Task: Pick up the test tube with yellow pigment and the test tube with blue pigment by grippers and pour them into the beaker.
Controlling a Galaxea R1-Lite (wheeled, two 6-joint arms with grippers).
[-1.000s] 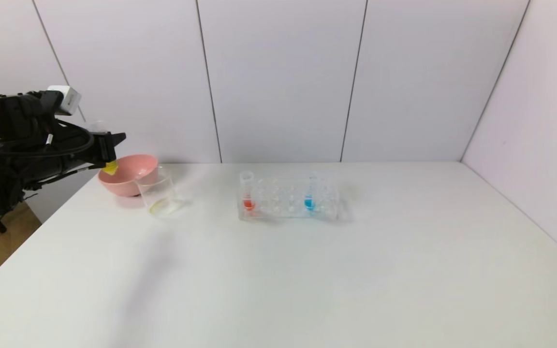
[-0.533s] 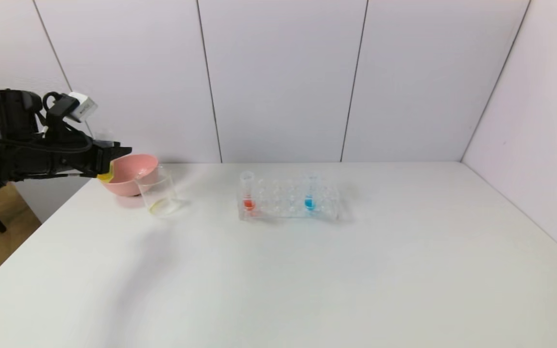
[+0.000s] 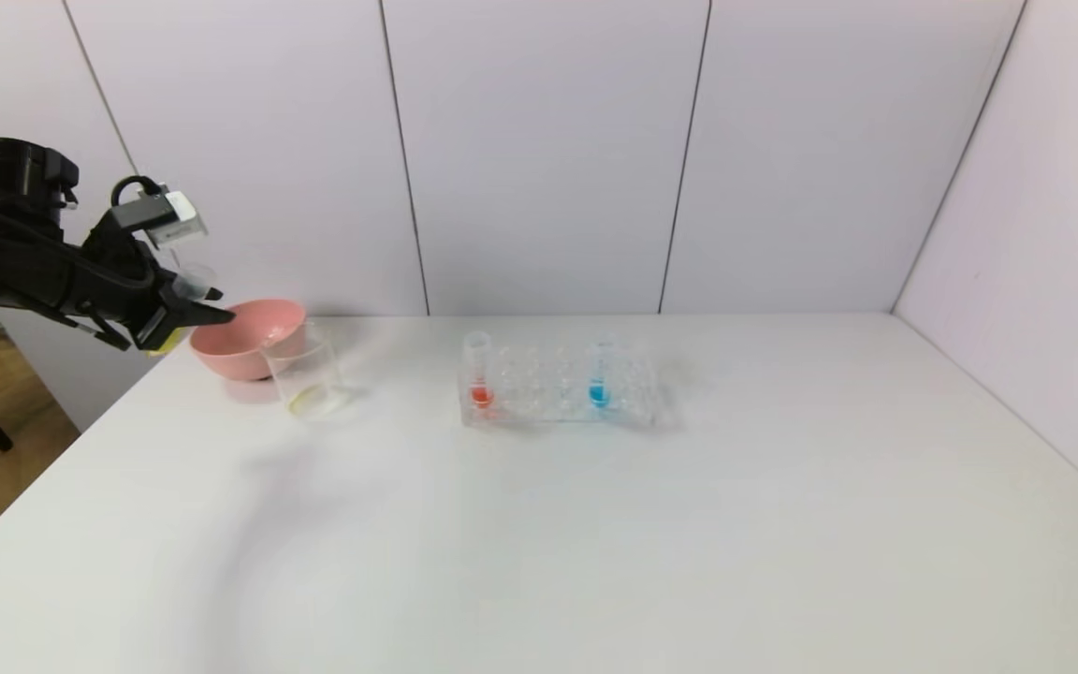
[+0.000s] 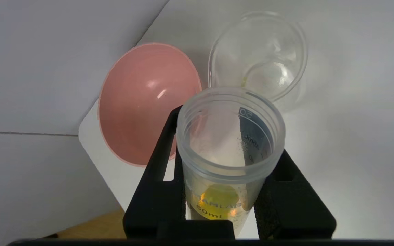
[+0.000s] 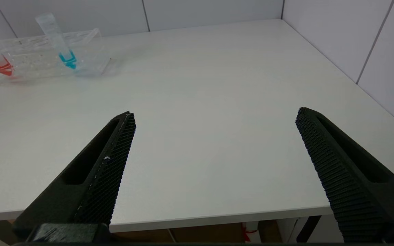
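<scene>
— Bright, even, diffuse; soft grey shadow smeared across the matte white tabletop point(image 3: 595, 524) near the left edge.
— Small glare spot on the glossy pink round bowl point(image 4: 145, 99). Slightly blurred at the black left arm in the head view; crisp close up on the clear plastic yellow-bottomed tube point(image 4: 229, 150).

Yellow test tube's point(image 4: 229, 150) lower end behind the left hand point(image 4: 229, 191), partly hidden.

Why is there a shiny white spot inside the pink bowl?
Left wrist view: lamp glare glints off the glossy pink bowl. Head view: the arm throws a soft grey shadow across the table; the beaker is faint because it is clear glass.
</scene>
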